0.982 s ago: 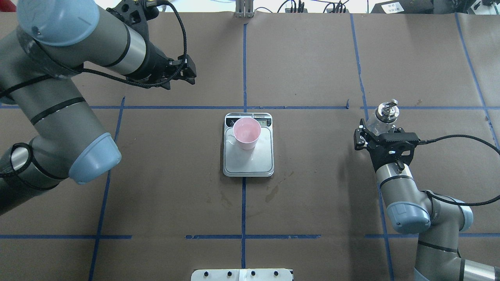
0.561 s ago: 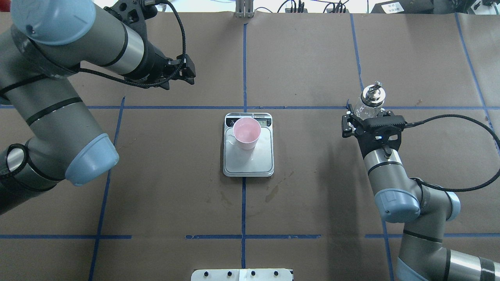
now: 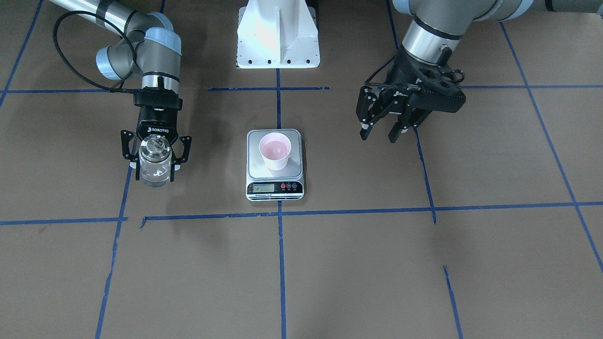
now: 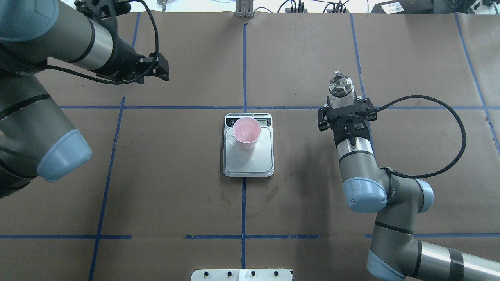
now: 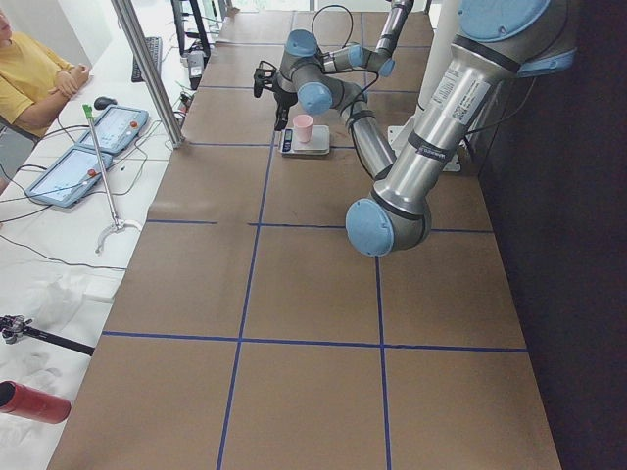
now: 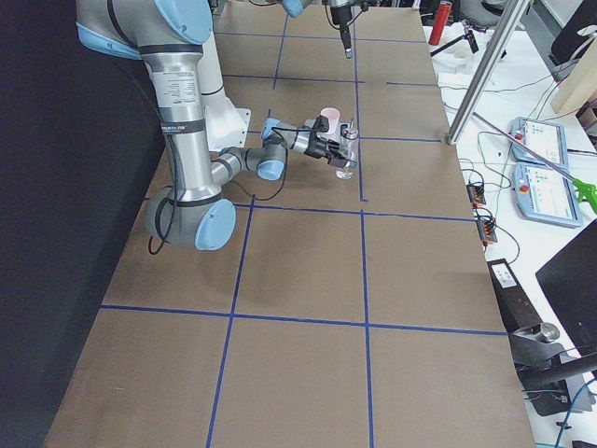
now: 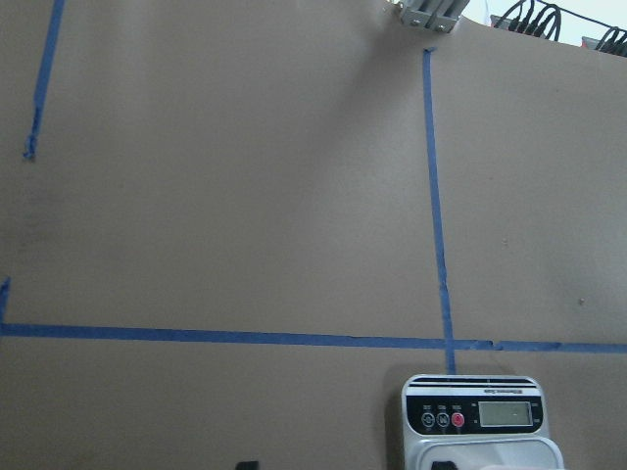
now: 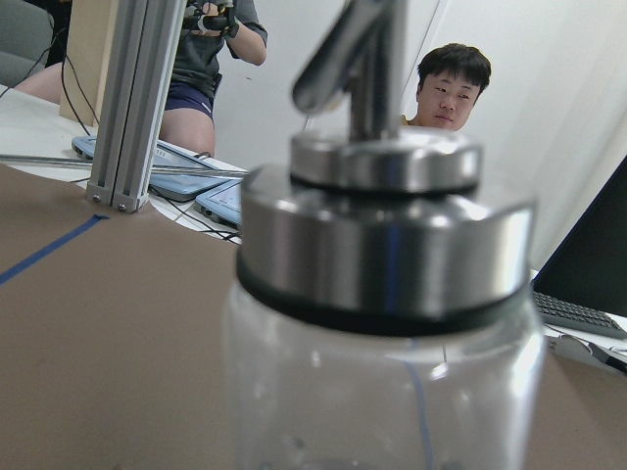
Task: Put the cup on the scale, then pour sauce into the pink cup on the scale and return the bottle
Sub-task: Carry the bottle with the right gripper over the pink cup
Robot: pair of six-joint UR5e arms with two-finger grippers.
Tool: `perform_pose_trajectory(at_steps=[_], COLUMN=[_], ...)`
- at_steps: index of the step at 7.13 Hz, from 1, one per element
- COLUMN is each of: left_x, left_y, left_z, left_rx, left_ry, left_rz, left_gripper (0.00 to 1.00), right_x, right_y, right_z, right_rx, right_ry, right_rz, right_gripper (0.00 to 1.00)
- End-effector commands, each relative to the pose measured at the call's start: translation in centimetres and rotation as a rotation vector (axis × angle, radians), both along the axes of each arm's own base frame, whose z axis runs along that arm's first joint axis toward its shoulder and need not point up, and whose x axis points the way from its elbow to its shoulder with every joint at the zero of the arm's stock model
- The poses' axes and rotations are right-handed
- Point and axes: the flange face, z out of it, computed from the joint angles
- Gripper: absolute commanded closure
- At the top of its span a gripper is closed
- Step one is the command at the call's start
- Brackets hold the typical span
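The pink-lined paper cup (image 4: 247,132) stands upright on the back part of the silver scale (image 4: 254,162), also in the front-facing view (image 3: 275,150). My right gripper (image 3: 155,173) is shut on the clear glass bottle (image 3: 155,157) with metal collar and spout, upright, to the right of the scale (image 4: 340,88). It fills the right wrist view (image 8: 382,294). My left gripper (image 3: 379,136) (image 4: 161,70) is open and empty, raised, far back-left of the scale. The left wrist view shows mostly brown paper, with the scale's display end at the bottom edge.
Brown paper with blue tape lines (image 4: 243,58) covers the table. Dried stains (image 4: 273,193) lie in front of the scale. The robot's white base plate (image 3: 278,33) sits at the near edge. Operators and tablets (image 6: 546,182) are beyond the far edge.
My right arm has carried the bottle left toward the scale and farther back. My left arm has drawn back to the left, away from the scale. The cup and scale have not moved.
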Motion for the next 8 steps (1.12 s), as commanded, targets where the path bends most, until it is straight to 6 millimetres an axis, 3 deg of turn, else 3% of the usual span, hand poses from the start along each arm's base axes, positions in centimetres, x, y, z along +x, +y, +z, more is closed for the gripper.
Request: perform_pose_trajectory(at_steps=[1,3,4,5,8], left_x=[-5.4,-9.9,-10.8,-10.8,-10.7], left_y=[-1.9,-3.1,-3.0,-3.0,-3.0], left_z=[5.0,9.3,10.8,10.9,10.9], left_rx=[0.066,0.115,0.123,0.122,0.121], left_ry=[-0.086,-0.164,-0.181,-0.182,-0.18], left_rz=[0.055,0.087,0.111,0.114,0.117], left_gripper=[0.33,0.33,0.31,0.31,0.3], right_x=[-1.2,-3.2,-4.4,-6.8,-8.3], right_y=[-0.4,0.7,0.4,1.1,3.5], right_z=[-3.5,-4.0,-6.0,-6.2,-6.9], right_rx=[0.065,0.071,0.056,0.037,0.119], right_ry=[0.238,0.407,0.499,0.588,0.909], right_rz=[-0.015,-0.058,-0.078,-0.099,-0.136], right_gripper=[1.0,1.0,1.0,1.0,1.0])
